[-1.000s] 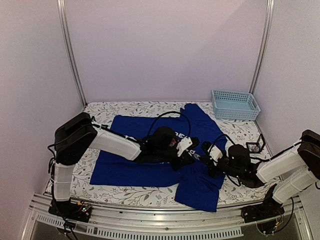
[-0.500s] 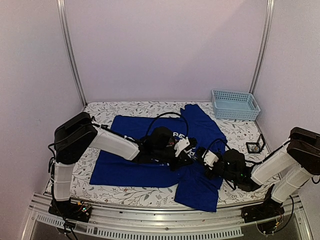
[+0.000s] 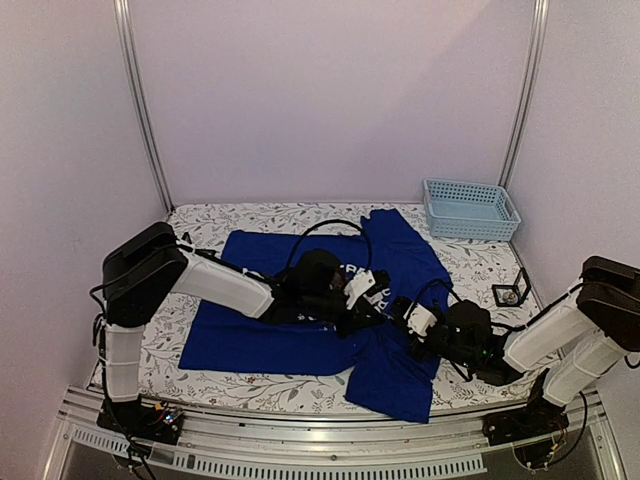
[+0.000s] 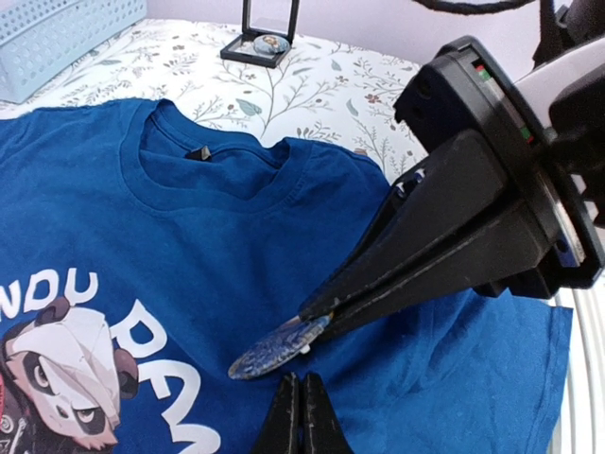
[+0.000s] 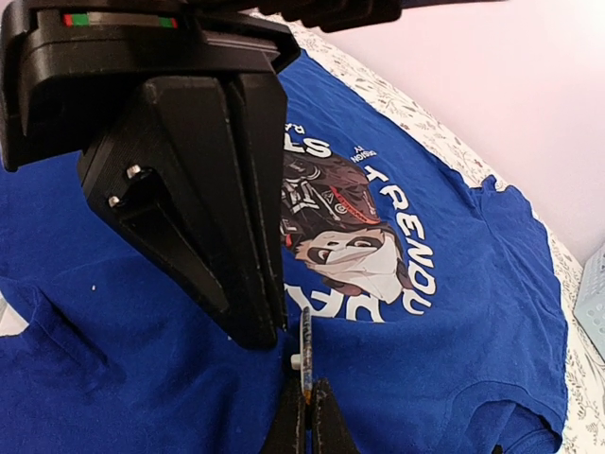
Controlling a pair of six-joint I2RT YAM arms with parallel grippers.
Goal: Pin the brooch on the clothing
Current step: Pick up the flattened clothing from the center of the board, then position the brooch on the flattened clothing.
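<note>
The royal-blue T-shirt point(image 3: 262, 342) lies flat on the floral mat, and its panda print shows in the left wrist view point(image 4: 66, 364) and the right wrist view point(image 5: 354, 255). My right gripper point(image 5: 308, 388) is shut on the rim of a flat blue patterned brooch point(image 5: 305, 352). The brooch point(image 4: 274, 350) is held low over the shirt's chest beside the white lettering, and a small white post juts from its back. My left gripper point(image 4: 301, 380) is shut, its tips just beside the brooch. Whether it pinches fabric is unclear. In the top view the two grippers meet near the shirt's middle point(image 3: 385, 305).
A light-blue basket point(image 3: 470, 208) stands at the back right corner. A small black-framed display stand point(image 3: 510, 293) sits on the mat to the right of the shirt, and in the left wrist view point(image 4: 265, 28) it holds a round item. The shirt's collar point(image 4: 203, 156) lies beyond the grippers.
My right arm has moved slightly left over the shirt with the brooch, still beside the left gripper. The left gripper has shifted slightly left.
</note>
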